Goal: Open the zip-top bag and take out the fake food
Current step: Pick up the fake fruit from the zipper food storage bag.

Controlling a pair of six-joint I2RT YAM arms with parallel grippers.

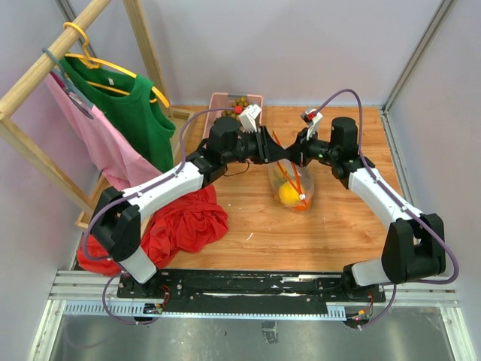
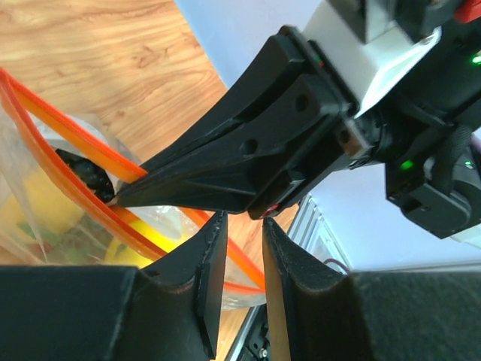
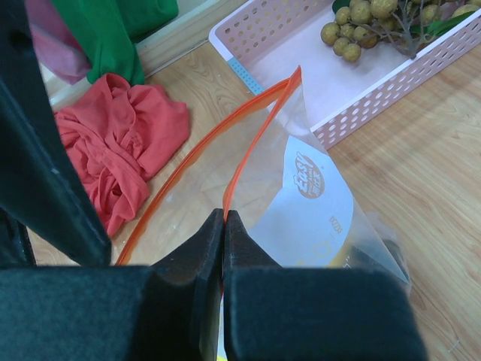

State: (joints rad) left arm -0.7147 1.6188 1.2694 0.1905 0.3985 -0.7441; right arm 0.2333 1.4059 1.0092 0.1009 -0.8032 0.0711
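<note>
The clear zip-top bag stands at the table's middle, its orange strip parted into a wide mouth. My right gripper is shut on one side of that strip, and its black fingers show in the left wrist view. My left gripper sits just left of it, jaws a narrow gap apart, with the other side of the strip running behind the gap. Inside the bag lie fake food pieces: a yellow lemon and a dark purple bunch. A tan-brown bunch lies in the pink basket.
A crumpled red cloth lies at the front left of the table. Green and pink shirts hang on a wooden rack at the far left. The pink basket stands against the back wall, right behind the arms.
</note>
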